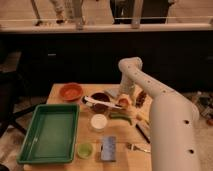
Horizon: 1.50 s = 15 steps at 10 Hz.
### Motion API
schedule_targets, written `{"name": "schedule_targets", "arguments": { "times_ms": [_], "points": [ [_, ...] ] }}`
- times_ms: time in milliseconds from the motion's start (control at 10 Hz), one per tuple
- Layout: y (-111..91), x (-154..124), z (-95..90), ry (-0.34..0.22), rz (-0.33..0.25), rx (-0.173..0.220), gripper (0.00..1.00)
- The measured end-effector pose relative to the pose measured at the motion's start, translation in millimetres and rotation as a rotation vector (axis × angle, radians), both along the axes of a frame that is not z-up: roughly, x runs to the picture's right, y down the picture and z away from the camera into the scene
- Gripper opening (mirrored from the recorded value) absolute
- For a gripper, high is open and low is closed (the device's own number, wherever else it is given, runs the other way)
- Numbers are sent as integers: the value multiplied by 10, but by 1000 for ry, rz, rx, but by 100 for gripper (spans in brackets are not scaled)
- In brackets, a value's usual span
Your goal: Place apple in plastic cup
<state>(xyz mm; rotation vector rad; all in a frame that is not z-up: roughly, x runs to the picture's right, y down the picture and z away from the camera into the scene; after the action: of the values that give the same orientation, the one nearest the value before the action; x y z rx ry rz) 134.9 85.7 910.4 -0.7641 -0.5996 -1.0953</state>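
Your gripper (124,95) sits down at the small round red-orange apple (123,103), evidently to take it; clamped or not, you cannot tell. The light green translucent plastic cup (84,149) stands near-left.

The apple (123,103), small, round and red-orange, is parked toward the far middle of the worktop (122,133). The gripper (125,97) hangs right at it, though touching or just above can't be made out. The plastic cup (84,149), short, light green and a bit see-through, is stood upright near the front edge, well apart from the apple.
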Motion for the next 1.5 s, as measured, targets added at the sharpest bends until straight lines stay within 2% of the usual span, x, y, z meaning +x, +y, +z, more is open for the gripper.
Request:
{"name": "schedule_targets", "arguments": {
  "times_ms": [300,1000,1500],
  "points": [
    [24,-19,45,-21,9,4,75],
    [2,-40,3,-114,41,102,75],
    [-21,-122,39,-152,-6,154,75]
  ]
}}
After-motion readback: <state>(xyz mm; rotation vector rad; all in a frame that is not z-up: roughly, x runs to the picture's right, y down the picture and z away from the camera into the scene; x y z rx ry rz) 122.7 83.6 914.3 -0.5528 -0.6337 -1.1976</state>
